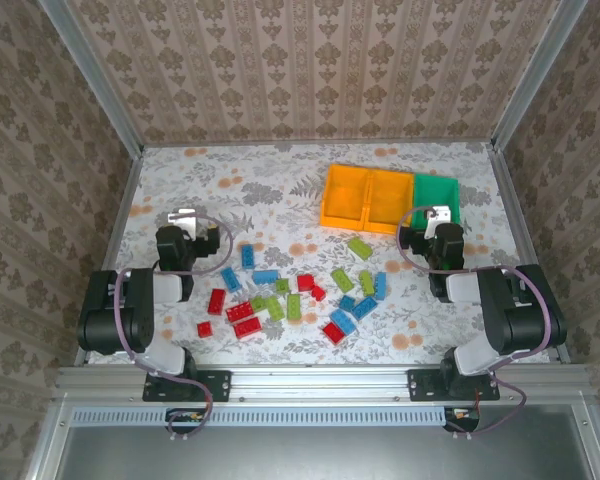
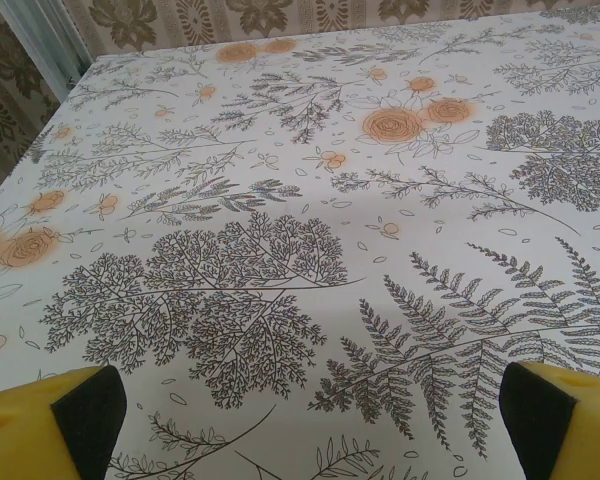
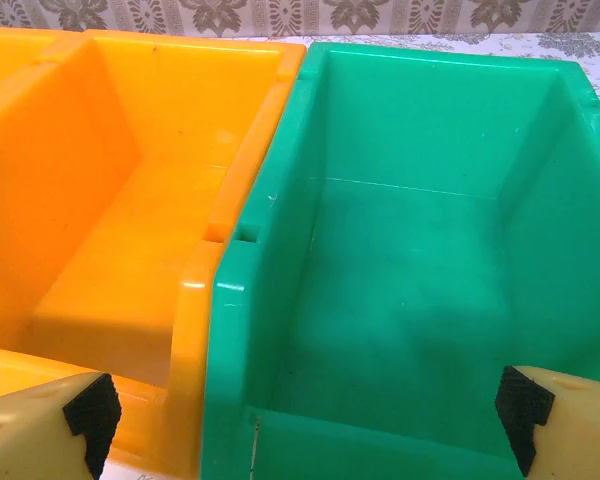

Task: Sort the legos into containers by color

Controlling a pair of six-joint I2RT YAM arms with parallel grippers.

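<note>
Several red, blue and lime green legos (image 1: 290,295) lie scattered on the tablecloth between the two arms. Two orange bins (image 1: 365,197) and a green bin (image 1: 436,196) stand side by side at the back right. My left gripper (image 1: 185,218) is open over bare cloth at the left, its yellow fingers (image 2: 50,415) wide apart with nothing between them. My right gripper (image 1: 438,215) is open just in front of the green bin (image 3: 420,260), looking into its bare inside, with an orange bin (image 3: 110,200) to the left. Nothing is between its fingertips (image 3: 40,420).
The floral tablecloth (image 2: 310,200) covers the whole table. Patterned walls and aluminium posts (image 1: 105,90) close in the back and sides. A metal rail (image 1: 320,380) runs along the near edge under the arm bases.
</note>
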